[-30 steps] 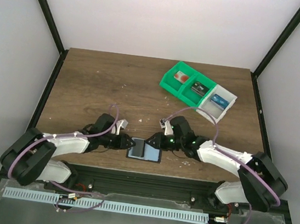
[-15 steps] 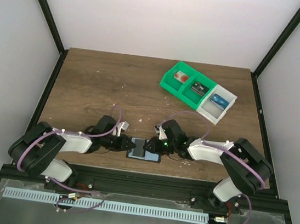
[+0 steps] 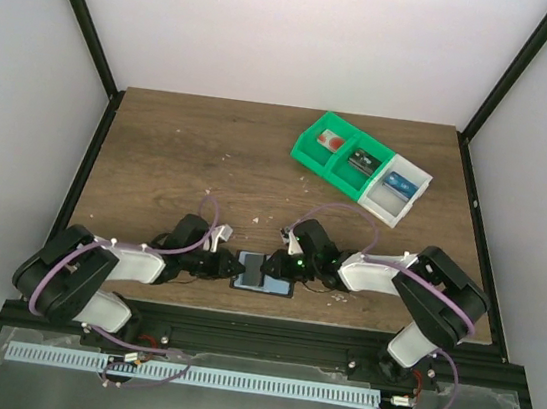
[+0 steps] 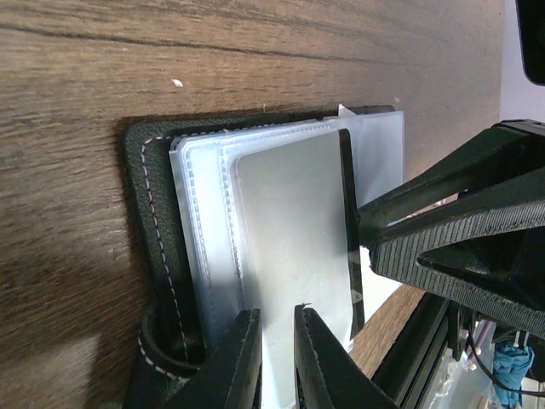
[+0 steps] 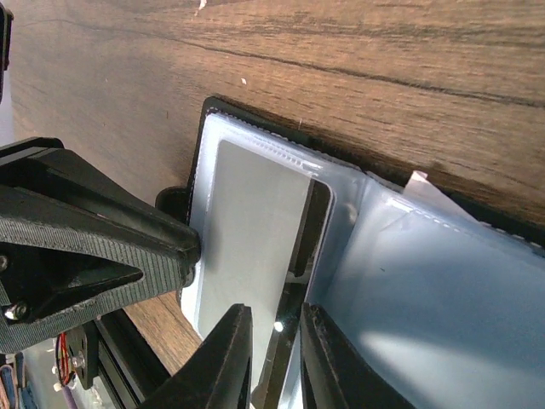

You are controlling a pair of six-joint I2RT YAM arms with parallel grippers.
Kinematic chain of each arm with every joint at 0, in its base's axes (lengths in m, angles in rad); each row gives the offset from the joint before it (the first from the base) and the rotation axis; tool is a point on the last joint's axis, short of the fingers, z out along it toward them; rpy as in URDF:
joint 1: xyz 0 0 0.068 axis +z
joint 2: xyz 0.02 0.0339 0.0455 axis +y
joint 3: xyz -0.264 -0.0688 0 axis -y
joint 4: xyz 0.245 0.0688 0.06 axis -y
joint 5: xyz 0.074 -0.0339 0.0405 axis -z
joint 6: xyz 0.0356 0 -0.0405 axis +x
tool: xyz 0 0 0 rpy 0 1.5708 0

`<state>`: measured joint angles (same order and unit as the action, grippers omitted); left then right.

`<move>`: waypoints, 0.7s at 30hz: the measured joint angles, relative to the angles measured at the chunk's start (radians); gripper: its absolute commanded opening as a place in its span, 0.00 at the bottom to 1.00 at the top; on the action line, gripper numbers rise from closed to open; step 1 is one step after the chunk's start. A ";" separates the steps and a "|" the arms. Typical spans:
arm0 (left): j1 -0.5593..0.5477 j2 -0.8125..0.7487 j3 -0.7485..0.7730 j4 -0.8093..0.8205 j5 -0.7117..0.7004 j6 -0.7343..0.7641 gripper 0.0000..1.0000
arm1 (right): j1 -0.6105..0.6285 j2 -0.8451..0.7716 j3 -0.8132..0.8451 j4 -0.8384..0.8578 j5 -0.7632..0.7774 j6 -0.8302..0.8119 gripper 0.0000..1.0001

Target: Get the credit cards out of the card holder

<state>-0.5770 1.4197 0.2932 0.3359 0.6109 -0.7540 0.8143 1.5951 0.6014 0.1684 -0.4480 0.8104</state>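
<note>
At the near edge of the desk [image 3: 160,149] the card holder [image 3: 265,272] lies open and flat, its long axis running left to right between the arms. The left gripper [image 4: 277,317] pinches the pale sleeves at the holder's left end. The right gripper [image 5: 274,313], jaws narrowly apart, straddles the dark edge of the grey card [image 5: 255,221] by the fold; whether it grips cannot be told.

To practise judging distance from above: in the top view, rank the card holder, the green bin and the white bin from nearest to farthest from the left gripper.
1. Card holder: at the left gripper fingertips, near edge.
2. Green bin: far side, to the right.
3. White bin: on the green bin's right end, farther right.
</note>
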 measured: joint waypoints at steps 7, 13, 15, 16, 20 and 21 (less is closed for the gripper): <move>0.000 -0.011 -0.009 -0.001 0.000 -0.001 0.13 | 0.000 0.003 -0.002 0.014 0.000 0.005 0.18; 0.000 -0.011 -0.009 -0.001 -0.001 -0.001 0.13 | 0.000 0.005 -0.013 0.022 0.000 0.019 0.18; 0.000 -0.011 -0.009 -0.001 -0.001 -0.001 0.12 | 0.000 0.010 -0.013 0.025 0.000 0.021 0.18; 0.000 -0.011 -0.009 -0.001 -0.002 -0.002 0.12 | 0.000 0.013 -0.013 0.026 0.000 0.022 0.18; 0.000 -0.011 -0.013 0.002 -0.003 -0.005 0.10 | 0.000 0.019 -0.013 0.030 0.000 0.026 0.18; 0.000 -0.011 -0.014 0.004 -0.003 -0.006 0.10 | 0.000 0.021 -0.013 0.032 -0.001 0.029 0.18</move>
<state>-0.5770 1.4090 0.2794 0.3401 0.6075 -0.7597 0.8143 1.6165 0.5888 0.2008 -0.4492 0.8394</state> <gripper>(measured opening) 0.109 0.179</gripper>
